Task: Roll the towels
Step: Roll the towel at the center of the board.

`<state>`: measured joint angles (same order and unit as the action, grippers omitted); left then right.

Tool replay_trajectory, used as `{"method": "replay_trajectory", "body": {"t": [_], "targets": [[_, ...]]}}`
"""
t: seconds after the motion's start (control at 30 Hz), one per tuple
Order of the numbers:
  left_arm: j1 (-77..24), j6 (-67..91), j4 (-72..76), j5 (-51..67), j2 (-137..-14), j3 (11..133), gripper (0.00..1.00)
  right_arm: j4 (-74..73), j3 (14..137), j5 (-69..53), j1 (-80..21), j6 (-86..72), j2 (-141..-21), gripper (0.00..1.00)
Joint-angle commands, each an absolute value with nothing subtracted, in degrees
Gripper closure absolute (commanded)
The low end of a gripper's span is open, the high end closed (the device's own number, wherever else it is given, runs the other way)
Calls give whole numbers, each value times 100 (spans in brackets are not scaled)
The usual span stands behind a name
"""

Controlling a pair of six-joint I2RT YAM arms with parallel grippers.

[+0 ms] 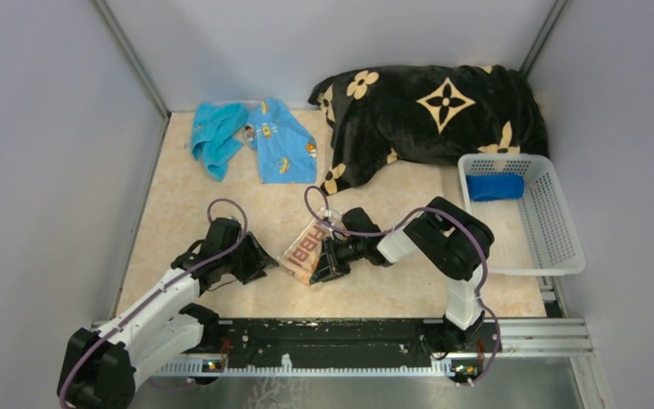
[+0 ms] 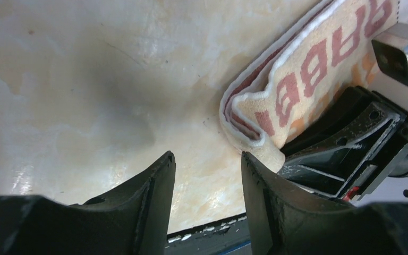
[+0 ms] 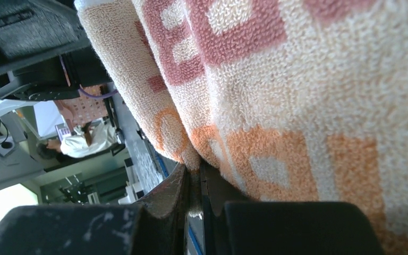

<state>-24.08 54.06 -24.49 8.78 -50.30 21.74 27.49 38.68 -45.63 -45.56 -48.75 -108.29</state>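
Left wrist: folded cream RABBIT towel [image 2: 308, 79].

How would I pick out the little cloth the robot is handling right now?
From the big black plush blanket with tan flowers at the far side of the table, come straight toward the near edge. There a small folded cream terry towel lies, pinched by the right gripper. Unlike the plain turquoise cloth and cartoon-printed light blue cloth farther back, it bears big red block letters.
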Motion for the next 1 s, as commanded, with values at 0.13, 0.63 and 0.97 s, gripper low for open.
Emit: {"method": "replay_trajectory", "body": {"t": [0.13, 0.63, 0.97], "targets": [[-2708, 5338, -1813, 1252, -5420, 2160, 46, 2369, 4019, -4290, -4531, -4731, -11034, 91], [-3000, 5361, -1028, 643, -7013, 2338, 51, -324, 5042, -2895, -5006, -3007, -9850, 63], [-3149, 5343, -901, 586, -7528, 2336, 51, -2016, 5941, -52, -6103, -1761, -8747, 59]]}}
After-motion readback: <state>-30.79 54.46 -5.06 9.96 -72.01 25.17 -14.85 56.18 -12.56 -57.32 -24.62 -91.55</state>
